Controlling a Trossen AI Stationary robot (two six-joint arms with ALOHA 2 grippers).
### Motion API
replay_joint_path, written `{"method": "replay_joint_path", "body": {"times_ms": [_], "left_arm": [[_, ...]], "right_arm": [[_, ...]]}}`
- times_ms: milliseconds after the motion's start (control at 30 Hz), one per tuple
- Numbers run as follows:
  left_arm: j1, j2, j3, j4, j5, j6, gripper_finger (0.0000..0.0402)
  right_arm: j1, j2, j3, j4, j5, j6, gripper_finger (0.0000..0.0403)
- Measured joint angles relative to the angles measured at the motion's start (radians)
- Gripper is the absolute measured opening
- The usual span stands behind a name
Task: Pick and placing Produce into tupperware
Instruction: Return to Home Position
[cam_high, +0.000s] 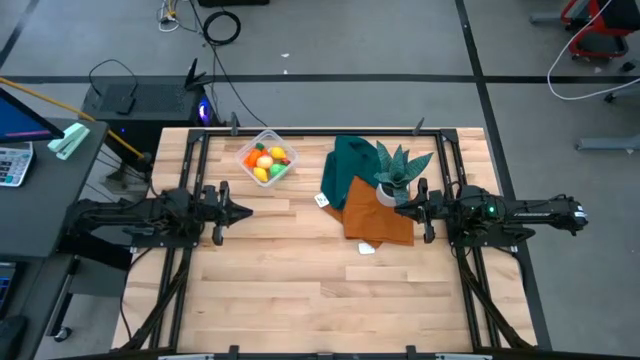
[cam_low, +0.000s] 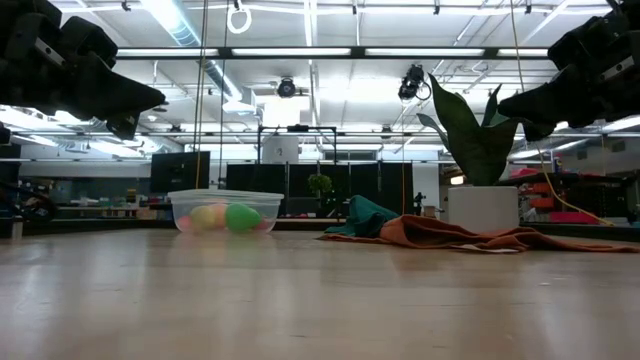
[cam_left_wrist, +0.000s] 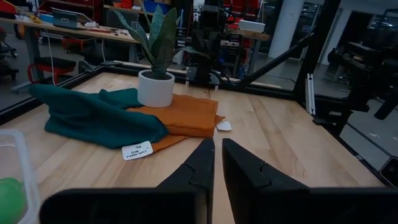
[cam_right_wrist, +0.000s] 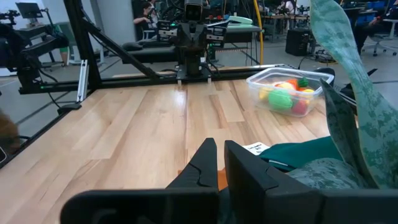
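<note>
Clear tupperware (cam_high: 244, 152) at eleven o'clock holds the produce (cam_high: 268, 163). The left gripper (cam_high: 240, 210) at nine and the right gripper (cam_high: 402, 209) at three are both closed and empty. The right one might bump the potted plant (cam_high: 395, 175) beside it.

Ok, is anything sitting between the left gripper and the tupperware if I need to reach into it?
Nothing visible. Bare wood lies between the left gripper and the tupperware, with the produce inside it. The green cloth, orange cloth and potted plant sit off to the side, by the right gripper.
</note>
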Motion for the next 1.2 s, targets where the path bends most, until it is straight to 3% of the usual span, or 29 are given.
{"method": "replay_joint_path", "body": {"times_ms": [1200], "left_arm": [[0.000,0.000,0.000,0.000,0.000,0.000,0.0022]], "right_arm": [[0.000,0.000,0.000,0.000,0.000,0.000,0.0000]]}}
